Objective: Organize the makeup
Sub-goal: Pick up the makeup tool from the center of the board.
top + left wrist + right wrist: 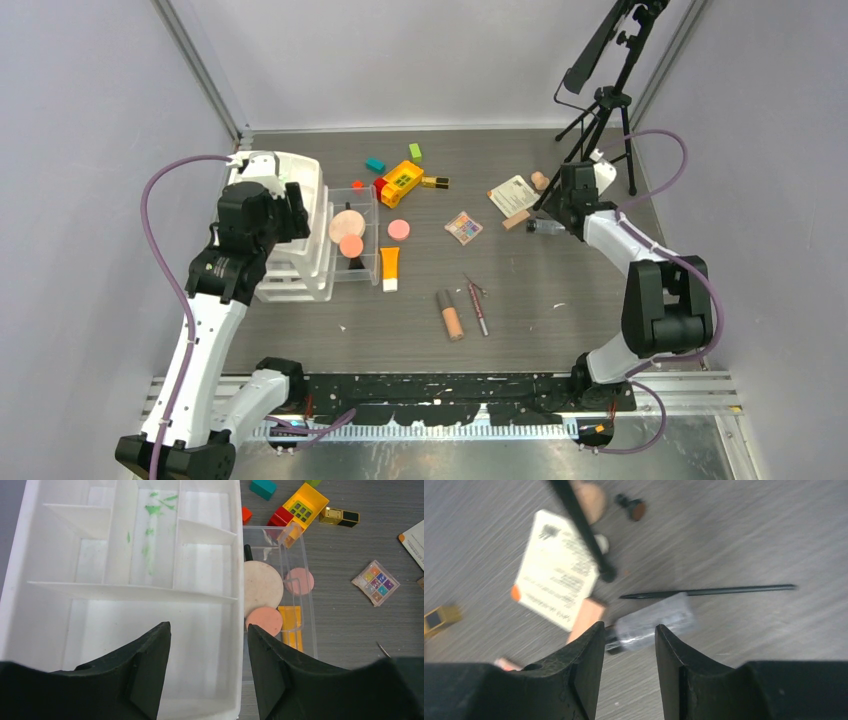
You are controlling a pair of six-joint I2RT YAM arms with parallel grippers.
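Now: the right gripper (626, 627) hangs low over a clear tube (651, 620) at the lower middle of its wrist view, which is smeared.
Right jaws: narrowly apart with nothing between the pads. The tube's dark end lies just ahead of the gap.
Left gripper (207, 625): jaws wide and empty, over the white tray (20, 555) that fills the left of its view.
Makeup stowed: two compacts (347, 225) lie in the clear box (260, 534) beside the tray.
Makeup loose: orange tube (389, 267), palette (463, 227), pencil (478, 308) and lipstick (340, 516) are spread across the middle of the top view.
Slip risk: the clear tube looks round and slick, and it lies slantwise to the jaws. A pinch near its end could squirt it out or roll it away.
Snag risk: a tripod leg (579, 525) plants its foot just above the tube, so a wide or rushed approach could knock it.
Drag risk: a beige block (586, 617) and a card (556, 585) lie close on the left, and the left finger could catch either one.
Crowding risk: the left arm sits over the tray, so a delivery there could bring the arms together.
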